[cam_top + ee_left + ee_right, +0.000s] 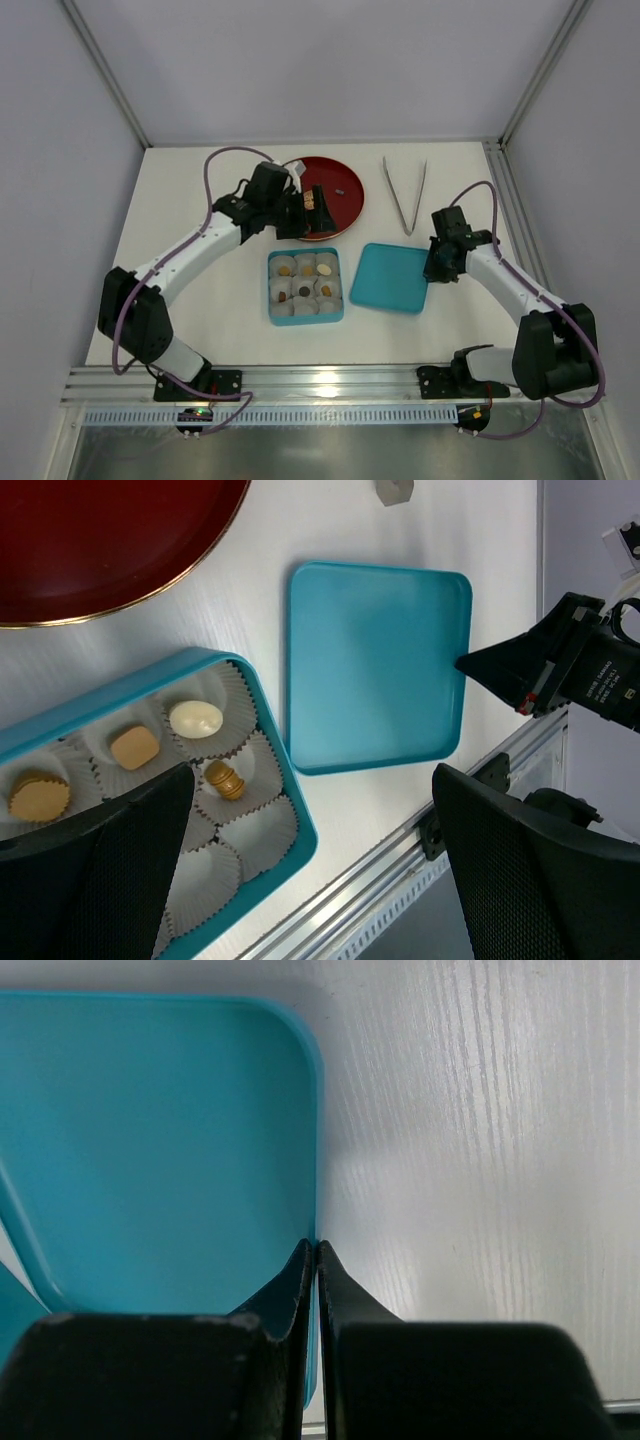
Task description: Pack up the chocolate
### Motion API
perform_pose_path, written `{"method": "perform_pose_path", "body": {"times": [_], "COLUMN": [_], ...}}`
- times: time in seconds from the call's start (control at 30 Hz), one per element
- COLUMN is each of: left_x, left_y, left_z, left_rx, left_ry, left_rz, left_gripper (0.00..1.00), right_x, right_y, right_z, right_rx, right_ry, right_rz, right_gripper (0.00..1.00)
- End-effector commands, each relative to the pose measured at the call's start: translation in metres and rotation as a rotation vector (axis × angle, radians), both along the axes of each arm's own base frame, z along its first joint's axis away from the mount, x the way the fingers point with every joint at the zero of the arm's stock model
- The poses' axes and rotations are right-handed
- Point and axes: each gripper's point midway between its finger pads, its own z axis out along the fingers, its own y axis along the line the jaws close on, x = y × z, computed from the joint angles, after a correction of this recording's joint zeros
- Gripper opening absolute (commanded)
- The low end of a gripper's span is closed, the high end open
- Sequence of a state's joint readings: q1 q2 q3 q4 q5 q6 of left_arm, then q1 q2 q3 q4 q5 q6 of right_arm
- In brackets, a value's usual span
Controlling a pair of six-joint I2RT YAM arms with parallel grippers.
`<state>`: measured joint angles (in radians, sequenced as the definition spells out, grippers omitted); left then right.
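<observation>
Several pieces of the chocolate (pixel 305 280) sit in paper cups inside the teal box (pixel 272 300). The left wrist view shows a white piece (pixel 196 719), a tan square one (pixel 135 747) and a brown barrel-shaped one (pixel 226 779) in the box (pixel 300 830). More pieces (pixel 309 199) lie on the red plate (pixel 345 210). My left gripper (pixel 300 212) hangs open between plate and box, its jaws (pixel 312 775) wide and holding nothing. My right gripper (pixel 437 262) is shut on the right edge of the teal lid (pixel 390 277), its fingers (pixel 316 1245) pinching the rim of the lid (pixel 160 1150).
Metal tweezers (pixel 404 192) lie at the back right beside the red plate (pixel 100 550). The lid (pixel 375 660) rests flat on the table, right of the box. An aluminium rail (pixel 330 385) runs along the near edge.
</observation>
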<state>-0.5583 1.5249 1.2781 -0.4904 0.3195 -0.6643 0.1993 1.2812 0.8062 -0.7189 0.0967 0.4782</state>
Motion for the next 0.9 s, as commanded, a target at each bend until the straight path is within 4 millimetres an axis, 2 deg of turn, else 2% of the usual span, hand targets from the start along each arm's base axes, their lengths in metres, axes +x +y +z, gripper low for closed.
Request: {"method": "perform_pose_path", "body": {"times": [0.0,0.03,0.23,0.3,0.53,0.7,0.87], "left_x": [0.005,0.006,0.009,0.01,0.011,0.008,0.009], "left_y": [-0.024,-0.028,-0.044,-0.046,-0.059,-0.075,-0.084], "left_z": [0.015,0.006,-0.004,-0.009,-0.022,-0.032,-0.042], "left_rx": [-0.062,-0.054,-0.05,-0.044,-0.033,-0.03,-0.027], "left_ry": [-0.013,0.008,0.039,0.049,0.08,0.107,0.126], "left_rz": [-0.04,-0.046,-0.067,-0.07,-0.09,-0.121,-0.14], "left_gripper": [1.0,1.0,1.0,1.0,1.0,1.0,1.0], "right_x": [0.013,0.014,0.016,0.014,0.017,0.02,0.02], "right_y": [0.005,0.005,0.004,0.009,0.007,0.005,0.003], "right_z": [0.015,0.015,0.014,0.015,0.032,0.048,0.05], "right_rx": [0.066,0.073,0.085,0.119,0.138,0.141,0.144], "right_ry": [-0.073,-0.08,-0.093,-0.092,-0.135,-0.169,-0.171], "right_rz": [0.005,0.005,0.002,0.017,0.012,0.017,0.013], "right_gripper": [0.04,0.04,0.04,0.04,0.04,0.04,0.04]}}
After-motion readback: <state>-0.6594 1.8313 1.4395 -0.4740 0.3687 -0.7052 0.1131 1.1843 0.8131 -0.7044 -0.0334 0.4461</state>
